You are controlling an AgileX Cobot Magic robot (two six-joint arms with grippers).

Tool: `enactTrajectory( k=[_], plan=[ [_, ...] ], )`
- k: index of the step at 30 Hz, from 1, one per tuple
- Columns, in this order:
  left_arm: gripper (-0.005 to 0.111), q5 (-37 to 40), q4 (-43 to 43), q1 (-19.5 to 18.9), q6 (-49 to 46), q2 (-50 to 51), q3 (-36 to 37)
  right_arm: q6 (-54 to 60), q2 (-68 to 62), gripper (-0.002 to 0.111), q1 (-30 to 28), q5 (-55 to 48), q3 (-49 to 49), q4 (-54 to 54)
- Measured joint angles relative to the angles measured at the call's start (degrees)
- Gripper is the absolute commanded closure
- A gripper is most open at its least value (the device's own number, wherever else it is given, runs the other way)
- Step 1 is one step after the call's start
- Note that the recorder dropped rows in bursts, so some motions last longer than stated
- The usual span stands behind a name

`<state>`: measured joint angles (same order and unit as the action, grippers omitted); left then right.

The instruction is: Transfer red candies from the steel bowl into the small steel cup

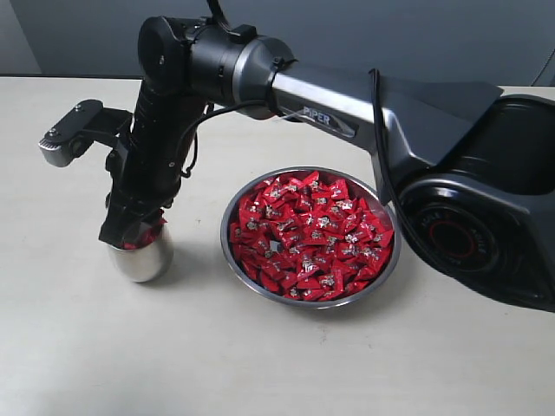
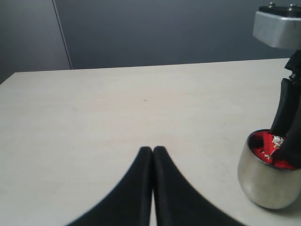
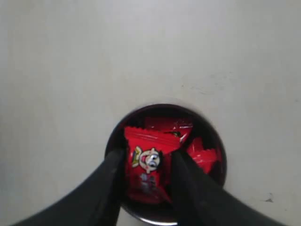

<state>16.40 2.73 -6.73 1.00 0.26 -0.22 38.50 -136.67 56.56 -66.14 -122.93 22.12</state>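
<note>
Exterior view: cup (image 1: pixel 143 258) at lower left of frame, upright on the table (image 1: pixel 260 364). Bowl (image 1: pixel 225 238) at centre, near the cup on its right, not touching it. The bowl is heaped with red candies (image 1: pixel 308 234) that cover its whole bottom. The right arm (image 1: pixel 347 108) enters from the right edge, passes behind the bowl and bends down at upper left. The right claw (image 1: pixel 137 234) points down with its tips at the cup mouth. Some red shows at the cup rim.

Right wrist view: the cup mouth is seen from above, at lower centre of frame, with several red wrappers inside. One candy (image 3: pixel 145 181) sits between the two black fingers (image 3: pixel 106 188), crimped edge toward the top of the frame and silvery-white mark facing the camera. Both fingers lie against its sides. Cannot tell if it is pinched or already let go.

Left wrist view: left claw (image 2: pixel 153 151) at bottom centre, clenched, its two black fingers pressed flat together over the table. The cup is at the lower right of that frame, well apart from the left claw. Red candies are visible inside it, and the right claw's fingers dip in. A grey wall (image 2: pixel 164 33) runs across the top.
</note>
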Motion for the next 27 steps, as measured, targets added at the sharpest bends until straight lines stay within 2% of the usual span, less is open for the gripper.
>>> enactTrajectory(
  k=[27],
  plan=[
    [0.106,0.0,0.0,0.0,0.0,0.0,0.0,-0.89,3.05,0.07,0.0,0.46,-5.17,0.13]
  ],
)
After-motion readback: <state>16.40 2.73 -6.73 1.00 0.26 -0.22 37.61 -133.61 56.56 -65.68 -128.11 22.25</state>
